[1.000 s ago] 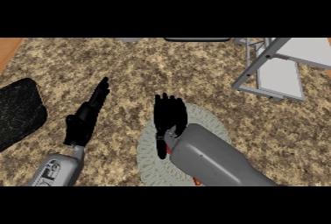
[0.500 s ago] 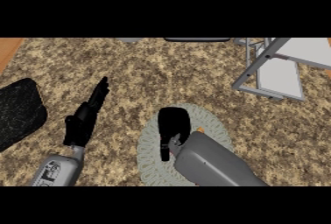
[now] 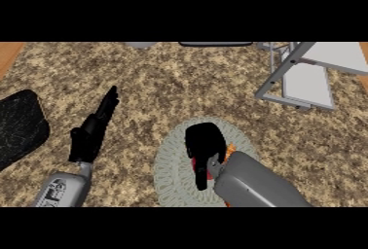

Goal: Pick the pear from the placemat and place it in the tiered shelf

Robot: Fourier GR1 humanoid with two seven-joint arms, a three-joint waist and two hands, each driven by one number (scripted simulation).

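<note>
A round pale woven placemat lies at the lower middle of the head view. My right hand is over it with the fingers curled downward. Only reddish-orange slivers of the pear show at the hand's edges; the rest is hidden under the palm. The grey tiered shelf stands at the upper right, well away from the hand. At the left, my left hand rests open with straight fingers pointing up and holds nothing.
A black textured mat lies at the left edge. Parts of a grey object and a dark object show at the counter's far edge. Speckled counter spreads between the placemat and the shelf.
My right hand's fingers, straight a second ago, have curled down over the pear on the placemat, and the hand has drawn back slightly. The left hand has not moved.
</note>
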